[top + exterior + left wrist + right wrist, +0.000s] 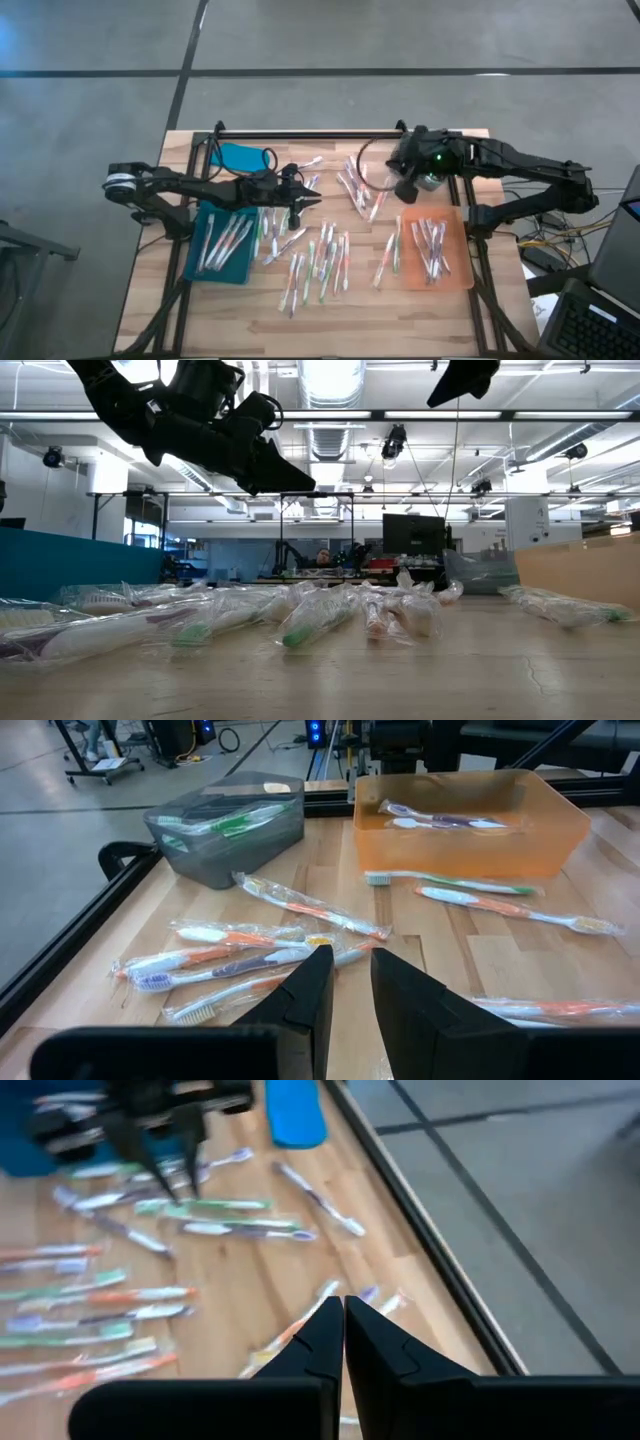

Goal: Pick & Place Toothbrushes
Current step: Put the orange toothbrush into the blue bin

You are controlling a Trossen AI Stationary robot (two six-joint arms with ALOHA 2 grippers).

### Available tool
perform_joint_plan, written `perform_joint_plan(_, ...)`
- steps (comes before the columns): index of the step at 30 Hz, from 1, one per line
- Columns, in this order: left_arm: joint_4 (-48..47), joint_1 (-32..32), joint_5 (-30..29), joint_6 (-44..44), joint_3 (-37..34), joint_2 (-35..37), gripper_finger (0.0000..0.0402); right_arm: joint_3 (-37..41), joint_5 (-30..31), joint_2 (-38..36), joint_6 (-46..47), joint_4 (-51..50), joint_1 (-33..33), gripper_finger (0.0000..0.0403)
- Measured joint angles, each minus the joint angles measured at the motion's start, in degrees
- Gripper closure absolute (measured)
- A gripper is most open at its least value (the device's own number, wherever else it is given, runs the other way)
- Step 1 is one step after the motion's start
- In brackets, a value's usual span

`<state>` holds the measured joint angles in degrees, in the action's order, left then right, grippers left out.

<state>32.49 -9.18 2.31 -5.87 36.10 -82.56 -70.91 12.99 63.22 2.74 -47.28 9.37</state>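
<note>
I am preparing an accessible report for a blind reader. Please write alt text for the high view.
Seen from above, two dark arms reach inward over a wooden table strewn with wrapped toothbrushes. A teal tray on the left and an orange tray on the right each hold several. The left claw hovers beside the teal tray.

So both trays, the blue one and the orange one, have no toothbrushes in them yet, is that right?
Not right: both trays already hold toothbrushes. The high view shows several lying in the blue tray and several in the orange tray.

Toothbrushes (pixel 318 262) between two trays (pixel 222 243)
</note>
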Motion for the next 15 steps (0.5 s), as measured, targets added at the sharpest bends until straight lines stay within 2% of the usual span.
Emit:
perform_joint_plan(10,0.04,-0.01,0.02,0.53,0.00,0.00,0.0327,10.25,0.00,-0.13,-5.76,10.53,-9.07,0.0394)
perform_joint_plan(15,-0.04,0.01,0.07,10.50,0.00,0.00,0.0327,15.58,0.15,-0.27,-7.42,14.07,-13.13,0.0394)
